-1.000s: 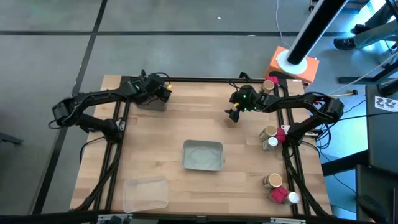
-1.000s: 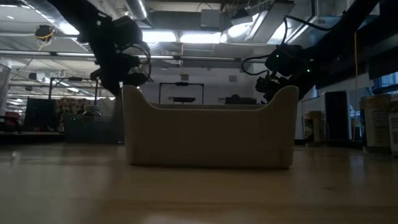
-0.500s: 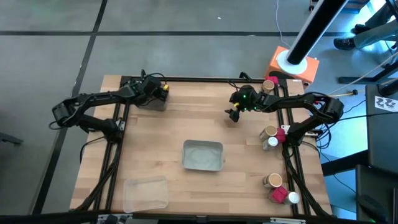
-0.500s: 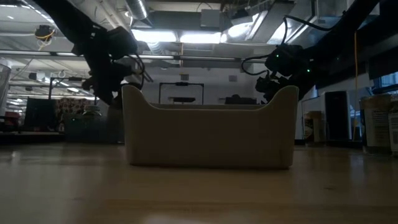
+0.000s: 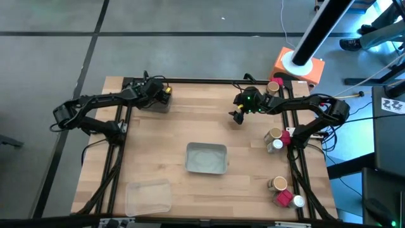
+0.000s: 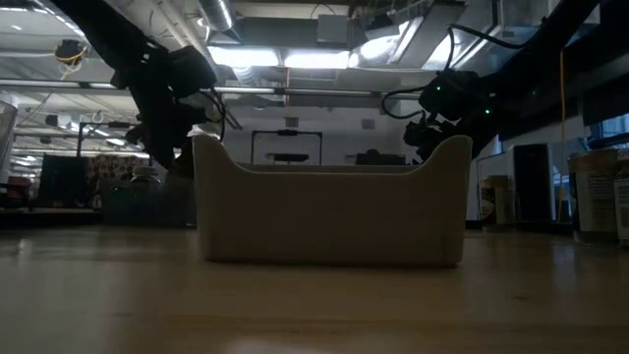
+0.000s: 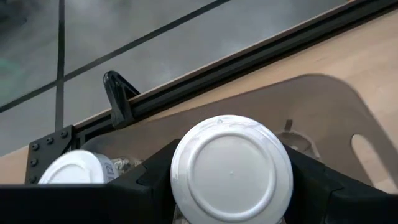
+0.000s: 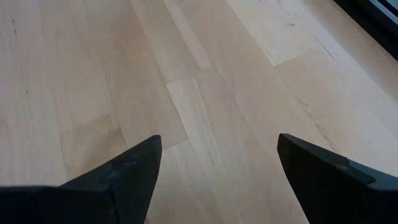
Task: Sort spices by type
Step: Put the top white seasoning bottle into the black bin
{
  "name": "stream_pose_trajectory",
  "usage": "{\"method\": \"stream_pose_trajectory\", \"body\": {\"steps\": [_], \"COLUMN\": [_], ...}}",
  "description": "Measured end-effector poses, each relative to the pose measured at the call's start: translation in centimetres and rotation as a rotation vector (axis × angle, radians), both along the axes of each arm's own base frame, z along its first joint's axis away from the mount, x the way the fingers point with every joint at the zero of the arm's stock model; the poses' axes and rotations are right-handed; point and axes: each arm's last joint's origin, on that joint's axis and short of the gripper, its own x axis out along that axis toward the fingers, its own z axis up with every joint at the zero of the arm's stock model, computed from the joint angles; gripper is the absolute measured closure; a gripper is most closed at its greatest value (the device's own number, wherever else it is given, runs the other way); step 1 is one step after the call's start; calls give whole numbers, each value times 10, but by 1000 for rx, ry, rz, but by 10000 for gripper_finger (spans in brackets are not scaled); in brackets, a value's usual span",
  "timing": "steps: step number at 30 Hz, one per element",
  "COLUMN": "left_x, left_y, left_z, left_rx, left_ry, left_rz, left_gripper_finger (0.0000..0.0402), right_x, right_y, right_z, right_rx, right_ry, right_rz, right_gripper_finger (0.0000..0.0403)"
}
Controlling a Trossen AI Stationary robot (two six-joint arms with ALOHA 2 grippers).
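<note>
Spices are sitting in clusters along the right edge of the wooden table: a tan-lidded jar with a white-capped jar and a red box, and another such group nearer the front corner. At the far left corner, the left gripper is gripping a white-capped jar between its fingers, beside a second white cap. The right gripper is hovering with jaws spread wide over bare wood, holding nothing. A grey tray is sitting mid-table and a clear tray at the front left.
</note>
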Motion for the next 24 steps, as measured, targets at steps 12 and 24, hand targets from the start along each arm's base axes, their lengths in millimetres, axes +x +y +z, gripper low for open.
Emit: {"method": "stream_pose_trajectory", "body": {"steps": [12,24], "left_x": [-13,-14], "left_y": [6,7], "left_z": [-13,-13], "left_rx": [7,-2], "left_ry": [-10,-4], "left_rz": [57,57], "left_gripper_finger": [199,179], "right_x": [0,0], "right_y": [0,0], "right_z": [0,0], "right_rx": [4,5], "right_ry": [-1,-2], "right_rz": [-3,-5], "right_gripper_finger": [84,84]}}
